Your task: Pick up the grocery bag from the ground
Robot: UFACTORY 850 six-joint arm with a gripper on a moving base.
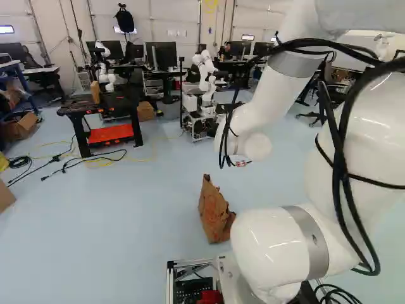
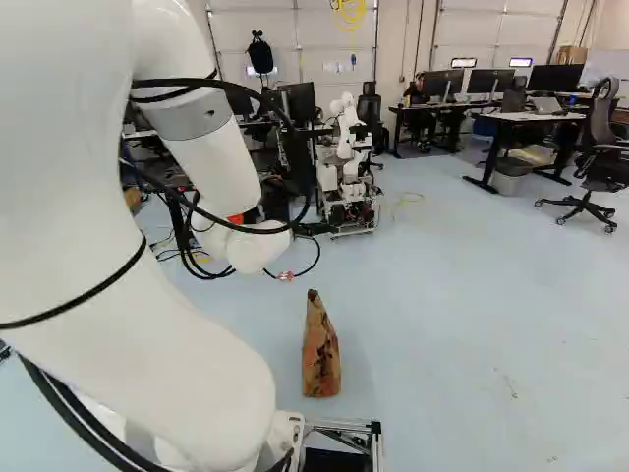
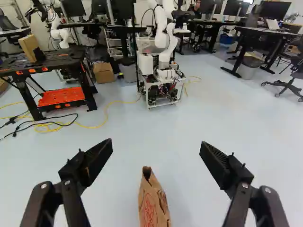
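- Tool: black two-finger gripper (image 3: pixel 156 144) released, fingers spread wide, nothing grasped
- Target: crumpled brown paper grocery bag with reddish print (image 3: pixel 153 204), standing on pale blue smooth floor (image 2: pixel 472 334), narrow top up, just ahead of silver metal base frame (image 2: pixel 339 427); in wrist view it shows between the two fingers, apart from both
- Step, my judgement: lining up; next the gripper should tip down, lower over the bag top, then close
- Risk, tip-over: bag looks tall and narrow; if one finger comes down off-centre it could shove the bag over or slide it along the floor
- Risk, torn paper: top edge looks thin and folded; closing only on that lip could rip it or let it slip out, more so if the contents are heavy (can't see inside); a deeper grip on the body seems safer
- Risk, wrong angle: gripper looks out across the room more than down; going forward like this could pass over the bag or bat its top
- Risk, base contact: bag is near the frame, so thick white jointed arm (image 1: pixel 266 95) must fold in close; could hit the frame or pin the bag on it
- Risk, snag: loose black cables (image 1: pixel 343 158) along the arm could catch as it folds
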